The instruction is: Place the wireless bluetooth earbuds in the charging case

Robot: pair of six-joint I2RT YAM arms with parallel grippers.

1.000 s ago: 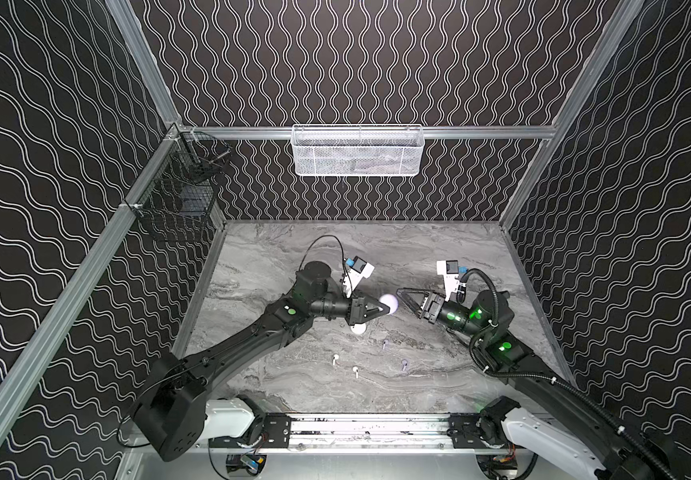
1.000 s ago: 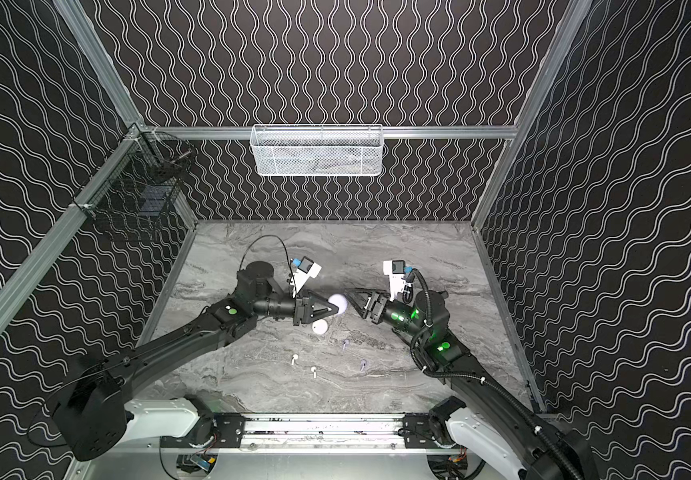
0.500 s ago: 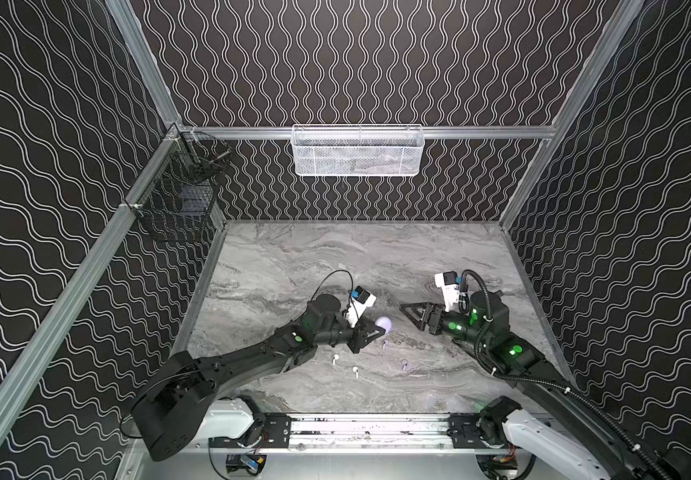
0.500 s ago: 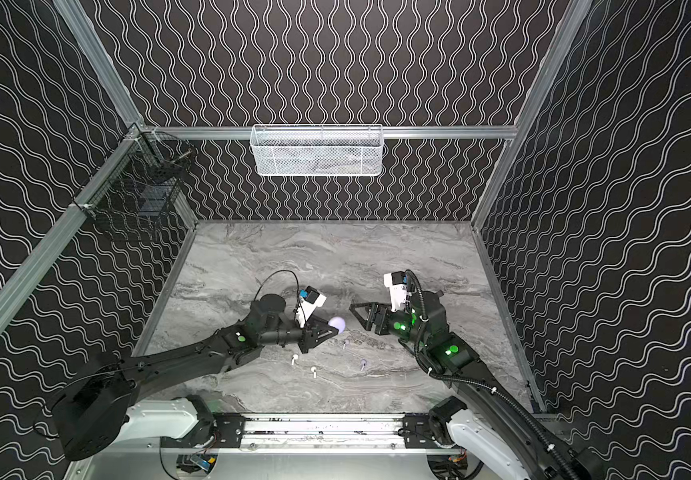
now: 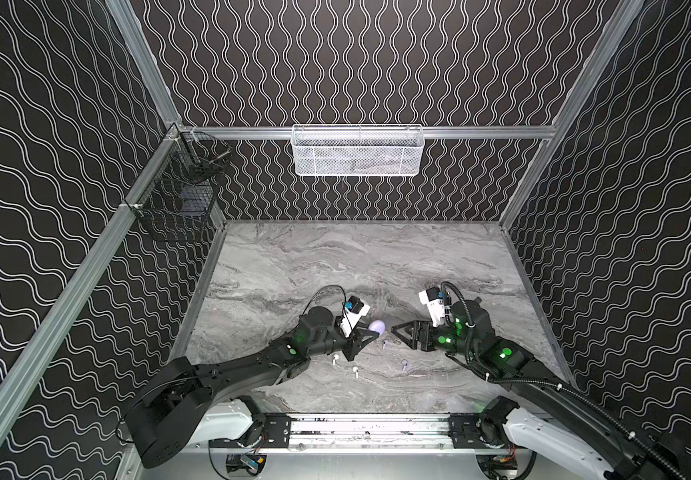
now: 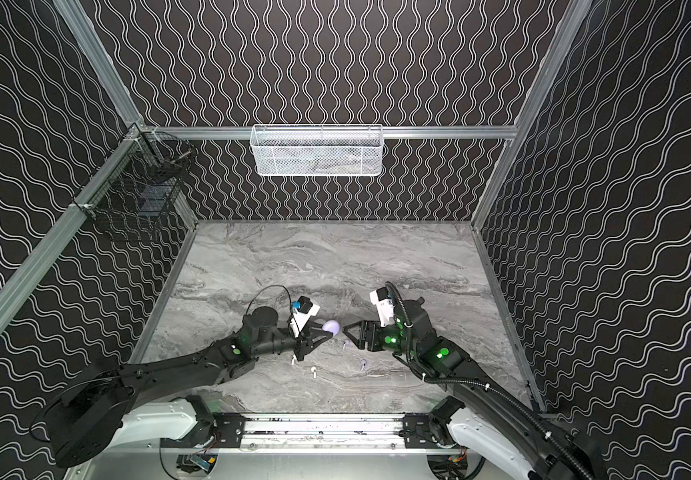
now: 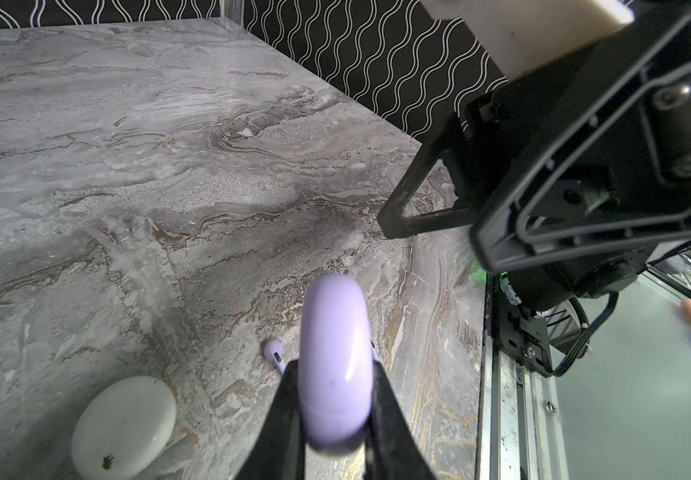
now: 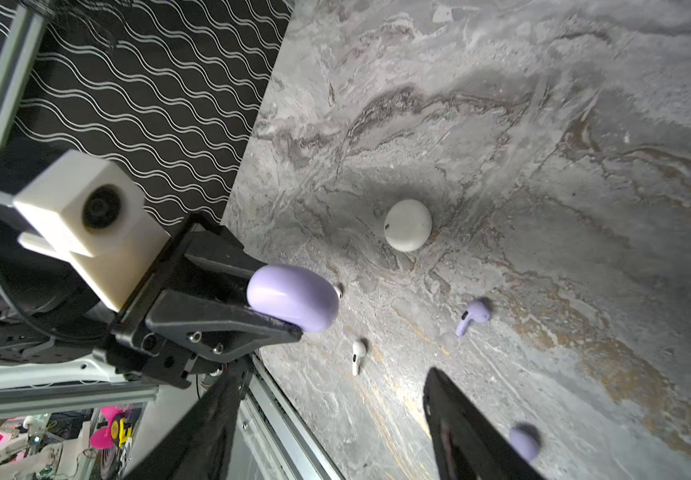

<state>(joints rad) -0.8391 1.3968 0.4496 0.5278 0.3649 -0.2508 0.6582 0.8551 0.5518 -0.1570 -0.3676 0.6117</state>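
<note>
My left gripper (image 5: 370, 333) (image 7: 334, 376) is shut on a closed lavender charging case (image 5: 377, 326) (image 6: 330, 327) (image 7: 331, 320) (image 8: 291, 298), holding it on edge well above the marble table. My right gripper (image 5: 397, 335) (image 8: 331, 384) faces the case from the right, open and empty, a short gap away. Two white earbuds (image 5: 335, 359) (image 5: 355, 370) and two lavender earbuds (image 5: 385, 343) (image 5: 404, 364) lie loose on the table below both grippers. A closed white charging case (image 8: 408, 224) (image 7: 123, 424) lies flat beside my left gripper.
A white mesh basket (image 5: 356, 151) hangs on the back wall and a black wire basket (image 5: 181, 195) on the left wall. A metal rail (image 5: 368, 428) runs along the table's front edge, close to the earbuds. Patterned walls enclose three sides.
Both grippers have moved toward the front edge of the table. The left has kept the lavender case shut in its jaws; the right has stayed open, facing it.
</note>
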